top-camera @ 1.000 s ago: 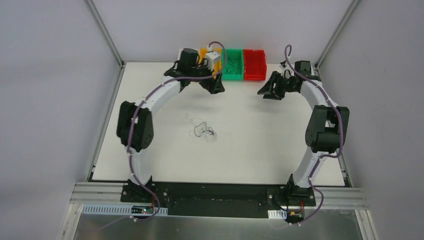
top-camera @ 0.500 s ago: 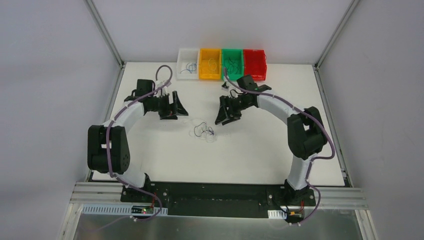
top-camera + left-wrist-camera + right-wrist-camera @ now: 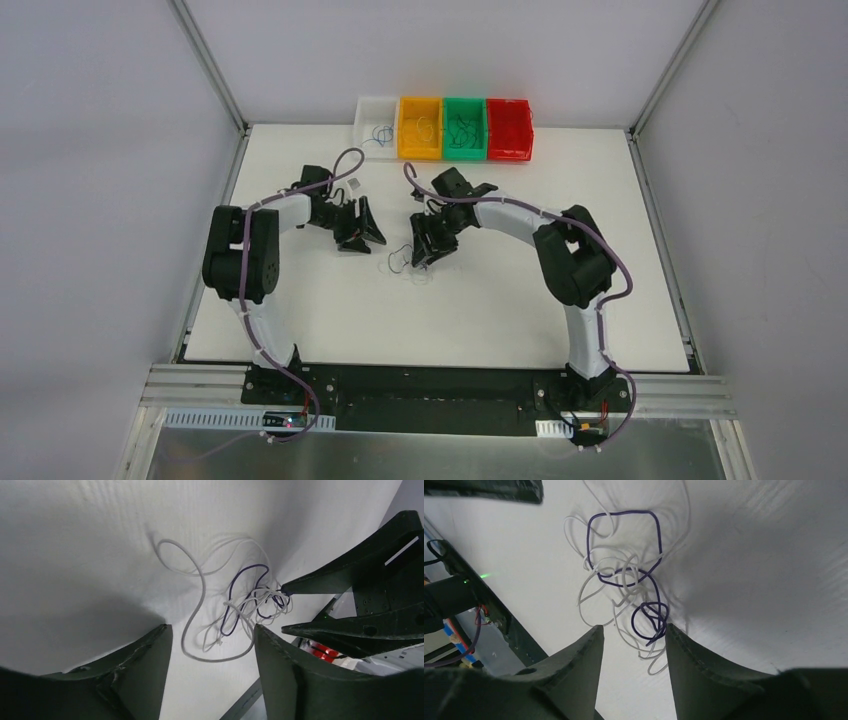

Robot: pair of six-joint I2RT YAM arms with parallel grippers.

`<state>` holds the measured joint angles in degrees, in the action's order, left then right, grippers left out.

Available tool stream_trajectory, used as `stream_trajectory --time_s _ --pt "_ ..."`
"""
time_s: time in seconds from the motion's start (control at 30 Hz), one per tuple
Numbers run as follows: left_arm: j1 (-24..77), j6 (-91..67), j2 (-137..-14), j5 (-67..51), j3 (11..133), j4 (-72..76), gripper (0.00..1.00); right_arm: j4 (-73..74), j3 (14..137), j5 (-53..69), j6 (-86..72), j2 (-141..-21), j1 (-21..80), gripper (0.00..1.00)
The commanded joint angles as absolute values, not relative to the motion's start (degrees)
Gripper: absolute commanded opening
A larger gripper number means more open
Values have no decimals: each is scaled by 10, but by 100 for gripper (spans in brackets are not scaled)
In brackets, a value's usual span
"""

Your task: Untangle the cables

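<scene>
Cables (image 3: 406,262) lie tangled on a white table (image 3: 500,300) between grey walls (image 3: 100,200).

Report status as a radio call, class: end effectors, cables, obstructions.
Left end effector open, beside cables; right end effector open, at their edge. Cables knotted on table, none held. Bins far back.

The cables (image 3: 624,580) show two colours: thin white wires and one dark purple-blue wire; the table (image 3: 500,300) is plain white; at its back edge stand a white bin (image 3: 377,153), an orange bin (image 3: 420,153), a green bin (image 3: 465,154) and a red bin (image 3: 510,152); the left gripper (image 3: 360,240) and the right gripper (image 3: 428,255) are black; the arms (image 3: 510,213) are white with black joints.
</scene>
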<state>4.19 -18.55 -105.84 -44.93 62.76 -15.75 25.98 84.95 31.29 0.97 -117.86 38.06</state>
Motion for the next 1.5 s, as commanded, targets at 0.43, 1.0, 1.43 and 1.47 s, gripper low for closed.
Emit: stream_trajectory --time_s 0.43,1.0,1.43,1.47 --pt "5 -135 -879 -466 670 -224 0 331 822 130 100 -1111 304 15" --pt "-23 -112 -814 -467 964 -246 0 377 673 65 227 -1018 122 0" --pt "-32 -163 -844 -536 1035 -221 0 421 678 237 243 -956 77 0" --pt "-32 -163 -843 -537 1029 -221 0 423 686 247 240 -950 77 0"
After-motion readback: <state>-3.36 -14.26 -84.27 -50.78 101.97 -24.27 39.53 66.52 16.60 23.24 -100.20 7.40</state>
